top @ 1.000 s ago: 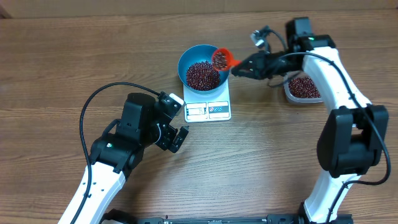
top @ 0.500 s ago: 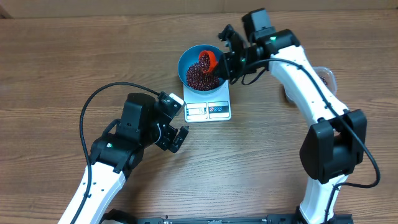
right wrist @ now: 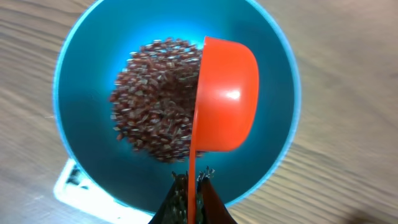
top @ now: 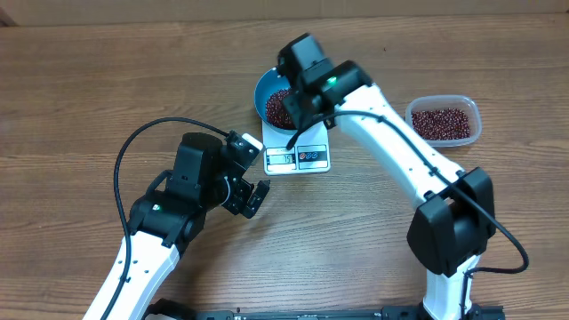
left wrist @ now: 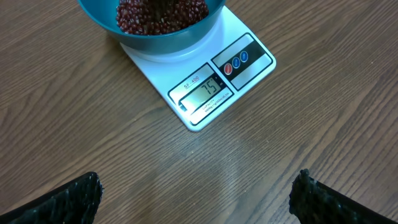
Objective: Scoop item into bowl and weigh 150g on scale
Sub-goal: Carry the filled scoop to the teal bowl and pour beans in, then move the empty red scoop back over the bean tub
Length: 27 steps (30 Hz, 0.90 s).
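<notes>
The left gripper [top: 253, 197] gapes wide, empty, beside the scale [top: 298, 157]. The blue bowl [right wrist: 74, 81] on the scale holds a heap of beans [right wrist: 155, 99]. The right gripper [right wrist: 191, 190] is clamped on an orange scoop [right wrist: 227, 93] tipped sideways above them. Rightmost, a clear tub [top: 476, 120] holds more beans.

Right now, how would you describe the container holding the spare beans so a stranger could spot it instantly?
Find the white scale near the middle of the table, carrying a round blue bowl. To its right in the overhead view, alone on the wood, sits the tub. Unlike the bowl it is clear and rounded-rectangular, with a shallow layer of beans.
</notes>
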### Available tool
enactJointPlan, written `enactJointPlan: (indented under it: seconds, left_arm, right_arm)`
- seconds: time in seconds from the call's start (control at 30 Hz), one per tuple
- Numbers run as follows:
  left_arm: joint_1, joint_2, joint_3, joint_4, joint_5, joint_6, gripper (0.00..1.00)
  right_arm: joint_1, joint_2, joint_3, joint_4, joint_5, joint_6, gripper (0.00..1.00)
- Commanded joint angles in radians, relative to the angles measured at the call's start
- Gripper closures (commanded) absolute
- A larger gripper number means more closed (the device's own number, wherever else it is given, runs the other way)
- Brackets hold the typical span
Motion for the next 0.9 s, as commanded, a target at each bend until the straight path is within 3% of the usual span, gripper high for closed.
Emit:
enactJointPlan:
  seconds: [0.0,0.17,0.4,0.67,0.87]
  left_arm:
    - [-0.002,0.004,-0.008,0.0,0.011,0.023,0.01]
    - [-0.002,0.004,-0.008,0.0,0.011,0.023,0.0]
    - [-0.002,0.004,-0.008,0.0,0.011,0.023,0.0]
    - [-0.002,0.004,-0.008,0.0,0.012,0.023,0.0]
    - [-0.002,0.004,-0.008,0.0,0.011,0.023,0.01]
  right_arm:
    - [0.038,-0.053,0.035,0.005,0.251,-0.008,0.96]
    - [0.05,-0.054,0.035,0.004,0.266,-0.024,0.96]
    - [0.032,-0.061,0.035,0.005,0.13,-0.023,0.96]
    - [-0.056,-0.119,0.035,0.003,-0.124,-0.023,0.96]
    - [-0.201,-0.21,0.035,-0.031,-0.368,-0.023,0.96]
